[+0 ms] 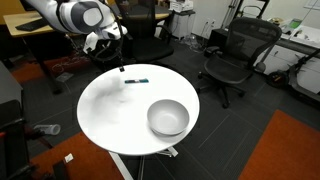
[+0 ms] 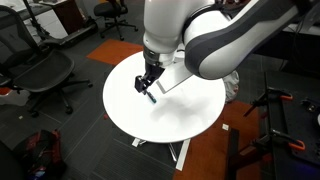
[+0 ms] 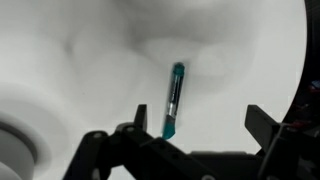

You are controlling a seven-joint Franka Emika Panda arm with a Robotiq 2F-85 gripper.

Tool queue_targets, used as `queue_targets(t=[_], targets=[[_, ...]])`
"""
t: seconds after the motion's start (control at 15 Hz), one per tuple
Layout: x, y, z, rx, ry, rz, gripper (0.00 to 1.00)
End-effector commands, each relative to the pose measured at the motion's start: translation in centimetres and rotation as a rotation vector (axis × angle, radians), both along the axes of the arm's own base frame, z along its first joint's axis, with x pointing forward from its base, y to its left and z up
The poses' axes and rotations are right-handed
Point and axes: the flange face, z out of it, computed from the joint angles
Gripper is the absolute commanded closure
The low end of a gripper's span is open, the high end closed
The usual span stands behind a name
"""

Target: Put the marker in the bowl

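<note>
The marker, a thin dark stick with a teal end, lies flat on the round white table; it shows in both exterior views some way in from the table's edge. My gripper is open and empty, hovering just above the marker, whose teal end lies near one finger. The gripper also shows in both exterior views. The light grey-white bowl stands on the table, well apart from the marker; its rim shows at the wrist view's left edge. In an exterior view my arm hides the bowl.
Black office chairs stand around the table. A desk stands behind the arm. The floor has dark and orange carpet. The table's edge runs some way from the marker.
</note>
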Motion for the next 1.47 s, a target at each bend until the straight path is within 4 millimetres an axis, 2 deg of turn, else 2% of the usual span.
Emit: queue_targets(t=[0.0, 0.47, 0.93, 1.4], targets=[[2.0, -0.8, -0.5, -0.004, -0.012, 0.005, 0.0], [4.2, -2.8, -2.8, 0.001, 0.004, 0.009, 0.0], [5.6, -3.2, -5.4, -0.016, 0.028, 0.011, 0.0], [7.0, -2.6, -7.6, -0.048, 0.026, 0.008, 0.0]])
